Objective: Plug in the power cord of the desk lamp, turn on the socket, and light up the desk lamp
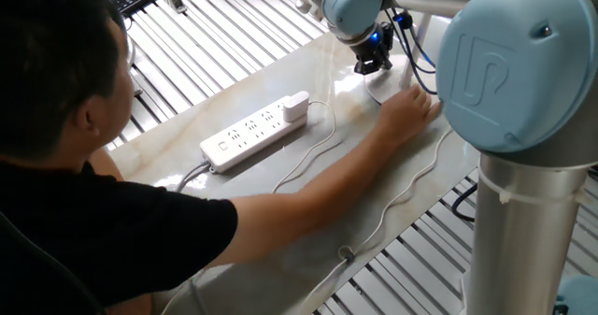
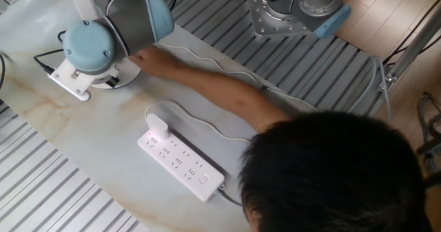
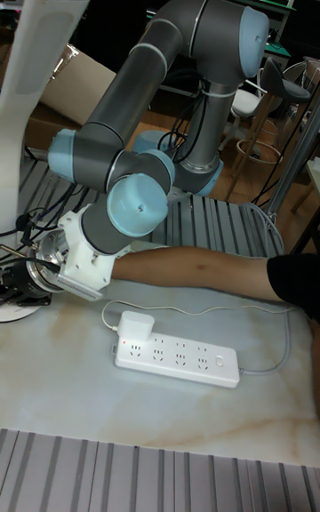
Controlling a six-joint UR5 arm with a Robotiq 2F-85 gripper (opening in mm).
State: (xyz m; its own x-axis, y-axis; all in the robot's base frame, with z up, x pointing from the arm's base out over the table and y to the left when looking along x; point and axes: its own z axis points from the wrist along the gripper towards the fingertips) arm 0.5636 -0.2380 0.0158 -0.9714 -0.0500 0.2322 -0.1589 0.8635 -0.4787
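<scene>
Now gripper (image 1: 373, 64) low over desk lamp (image 1: 385, 88) base, jaws hidden, opening cannot be told, plug of power cord (image 2: 158, 126) sitting in socket (image 2: 180, 164) on table (image 2: 103, 135), person's hand (image 1: 408, 112) beside lamp base

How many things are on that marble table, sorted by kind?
Power strips: 1, the socket.
Plugs in it: 1, the power cord.
Lamps: 1, the desk lamp.
Human hands: 1, the person's hand.
Total: 4.
</scene>
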